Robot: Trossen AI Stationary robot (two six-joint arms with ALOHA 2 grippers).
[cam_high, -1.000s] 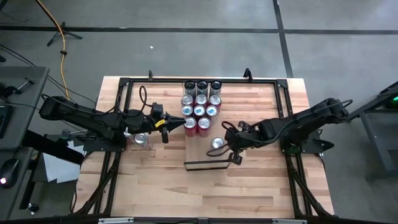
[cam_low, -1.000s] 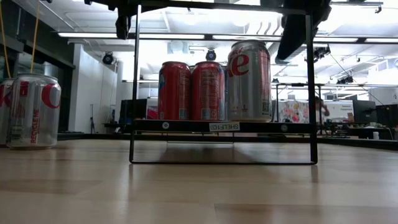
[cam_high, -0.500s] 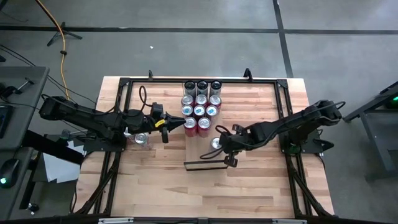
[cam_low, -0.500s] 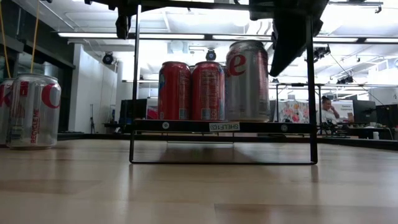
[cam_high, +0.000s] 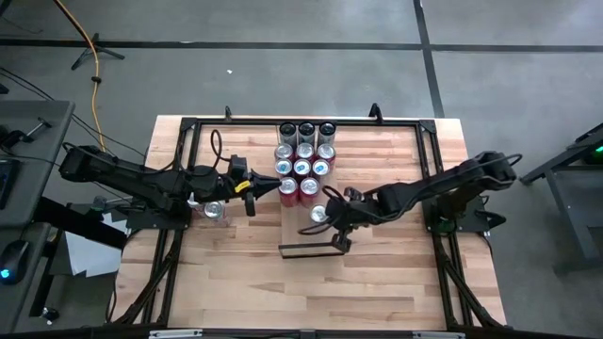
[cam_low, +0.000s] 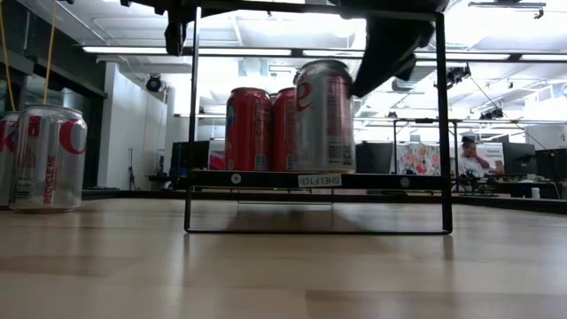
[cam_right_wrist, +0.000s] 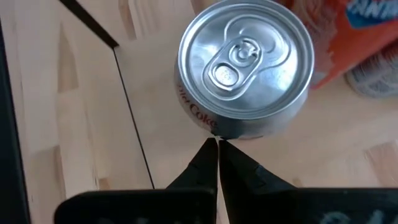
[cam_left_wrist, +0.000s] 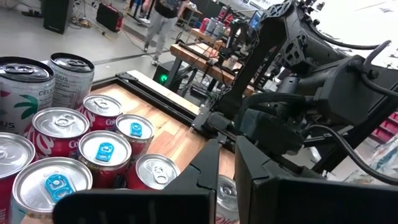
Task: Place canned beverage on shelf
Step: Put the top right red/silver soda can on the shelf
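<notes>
The shelf (cam_high: pixel 308 212) sits on the bench (cam_high: pixel 377 282) with the silver can (cam_high: pixel 318 214) right at the right pincer (cam_high: pixel 332 224) tips. The pincer is closed, gripping nothing, nudging it. Next, I'd say: push toward the red cans (cam_high: pixel 298 191). The left pincer (cam_high: pixel 268 188) waits, closed.

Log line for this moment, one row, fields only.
right gripper: jaws shut, tips against silver can, pushing | silver can: upright on shelf | left gripper: jaws shut, beside can cluster

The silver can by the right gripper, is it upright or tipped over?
Upright: the silver can stands on the shelf, lid up in the right wrist view.
</notes>
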